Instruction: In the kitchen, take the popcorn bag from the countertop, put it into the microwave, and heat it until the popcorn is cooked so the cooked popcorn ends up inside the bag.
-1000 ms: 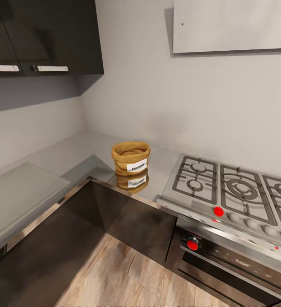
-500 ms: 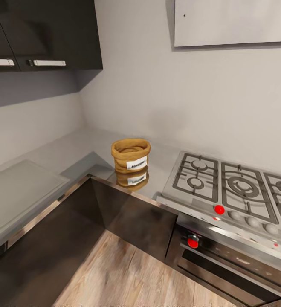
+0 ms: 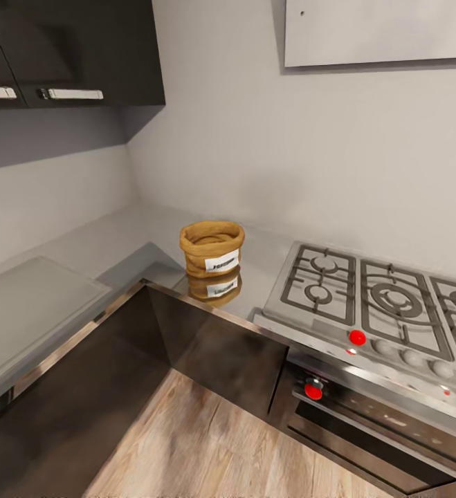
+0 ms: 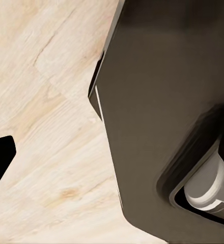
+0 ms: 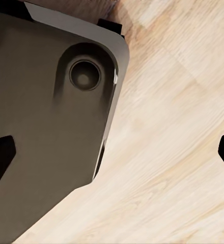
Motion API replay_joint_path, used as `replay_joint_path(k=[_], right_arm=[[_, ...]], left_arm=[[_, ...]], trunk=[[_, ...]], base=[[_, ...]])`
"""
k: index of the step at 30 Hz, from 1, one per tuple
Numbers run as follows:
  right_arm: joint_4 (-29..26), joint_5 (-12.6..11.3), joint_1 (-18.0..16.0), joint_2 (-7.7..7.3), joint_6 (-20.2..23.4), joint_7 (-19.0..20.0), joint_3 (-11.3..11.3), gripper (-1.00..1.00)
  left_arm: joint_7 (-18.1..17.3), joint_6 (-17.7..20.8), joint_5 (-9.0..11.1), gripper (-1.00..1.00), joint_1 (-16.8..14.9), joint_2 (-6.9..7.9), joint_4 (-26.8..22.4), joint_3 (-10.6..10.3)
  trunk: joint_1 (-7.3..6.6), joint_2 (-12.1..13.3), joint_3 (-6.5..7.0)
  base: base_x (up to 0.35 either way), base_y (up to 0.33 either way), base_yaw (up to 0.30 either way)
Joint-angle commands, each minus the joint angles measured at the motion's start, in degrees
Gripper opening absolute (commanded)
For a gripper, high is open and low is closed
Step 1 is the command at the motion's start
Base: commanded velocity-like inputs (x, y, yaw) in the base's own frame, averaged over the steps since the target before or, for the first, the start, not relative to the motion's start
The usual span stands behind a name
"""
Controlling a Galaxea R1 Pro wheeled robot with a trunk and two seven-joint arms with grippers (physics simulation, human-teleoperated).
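The popcorn bag, a tan sack with a white label, stands upright on the grey countertop near the inner corner, just left of the steel hob. Its reflection shows on the slab in front of it. The microwave is out of view. In the right wrist view my right gripper hangs open above the wood floor, its two black fingertips far apart with nothing between them. In the left wrist view my left gripper shows one black fingertip at the frame's edge, set wide, and it holds nothing.
Dark wall cabinets hang over the counter's left run and a white hood over the hob. A black-and-steel oven with red-marked knobs sits below the hob. The robot's dark base stands on light wood floor.
The whole head view has shifted a little as the camera moved, so the bag and hob sit slightly higher. Nothing on the counter has moved.
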Motion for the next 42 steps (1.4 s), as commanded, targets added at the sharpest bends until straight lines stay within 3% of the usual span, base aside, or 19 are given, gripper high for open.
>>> replay_joint_path(k=[1, 6, 10, 20, 27, 28, 31, 33, 35, 36, 39, 41, 42], right_arm=[[0.18, 0.34, -0.07, -0.05, -0.44, 0.08, -0.48, 1.00], [0.18, 0.44, -0.07, -0.15, -0.76, -0.06, -0.42, 1.00], [0.18, 2.50, -0.07, -0.07, -2.01, 0.10, -0.40, 1.00], [0.18, 2.45, -0.07, 0.10, -1.99, 0.17, -0.56, 1.00], [0.18, 2.54, -0.10, 1.26, -1.73, 0.37, -0.67, 1.00], [0.05, 2.60, -0.08, 2.06, -1.60, 0.37, -0.67, 1.00], [-1.97, 2.87, -0.08, 6.94, -0.33, 0.33, -0.60, 1.00], [-8.93, 2.96, -0.07, 10.70, 4.98, 0.41, -0.58, 1.00], [-20.49, 3.94, -0.07, 14.85, 13.46, 1.11, 0.04, 1.00], [-26.29, 4.67, -0.07, 15.58, 17.80, 2.82, 2.04, 1.00], [-42.41, 4.97, -0.07, 15.58, 30.54, 14.61, 12.68, 1.00], [-57.14, 4.92, -0.07, 15.58, 41.20, 22.87, 17.65, 1.00], [-61.54, 4.91, -0.07, 15.58, 44.20, 24.69, 19.19, 1.00]], left_arm=[[0.14, -0.33, 0.17, 1.00, -0.01, -0.02, 0.02, 0.04], [0.14, -0.53, 0.17, 1.00, -0.03, -0.02, 0.03, 0.04], [0.14, -0.54, 0.17, 1.00, -0.01, -0.02, 0.03, 0.04], [0.14, -0.63, 0.12, 1.00, -0.03, -0.11, 0.03, -0.05], [0.14, -0.65, 0.09, 1.00, -0.03, -0.11, 0.03, -0.05], [0.14, -0.64, 0.09, 1.00, -0.03, -0.11, 0.03, -0.05], [0.14, -0.71, 0.08, 1.00, -0.03, -0.11, 0.03, -0.05], [0.14, -0.72, 0.08, 1.00, -0.02, -0.07, 0.03, 0.00], [0.14, -0.72, 0.08, 1.00, -0.03, -0.04, 0.03, 0.03], [0.14, -0.72, 0.08, 1.00, -0.03, -0.03, 0.03, 0.02], [0.14, -0.72, 0.08, 1.00, -0.03, -0.03, 0.03, 0.04], [0.14, -0.72, 0.09, 1.00, -0.01, -0.02, 0.03, 0.04], [0.14, -0.72, 0.09, 1.00, -0.02, -0.02, 0.03, 0.04]], trunk=[[0.00, -0.04, -0.06], [0.00, -0.04, -0.06], [0.00, -0.04, -0.06], [0.00, -0.04, -0.06], [0.00, -0.04, -0.06], [0.00, -0.04, -0.06], [0.00, -0.04, -0.06], [0.00, -0.04, -0.06], [0.00, -0.04, -0.06], [0.00, -0.04, -0.06], [0.00, -0.04, -0.06], [0.00, -0.04, -0.06], [0.00, -0.04, -0.06]], base=[[0.000, 0.000, 0.000], [0.000, 0.000, 0.000], [0.000, 0.000, 0.000], [0.000, 0.000, 0.239], [0.000, 0.000, 0.038], [0.000, 0.000, 0.002], [0.000, 0.000, 0.000], [0.000, 0.000, 0.000], [0.000, 0.000, 0.000], [0.000, 0.000, 0.000], [0.000, 0.000, 0.000], [0.000, 0.000, 0.000], [0.000, 0.000, 0.000]])
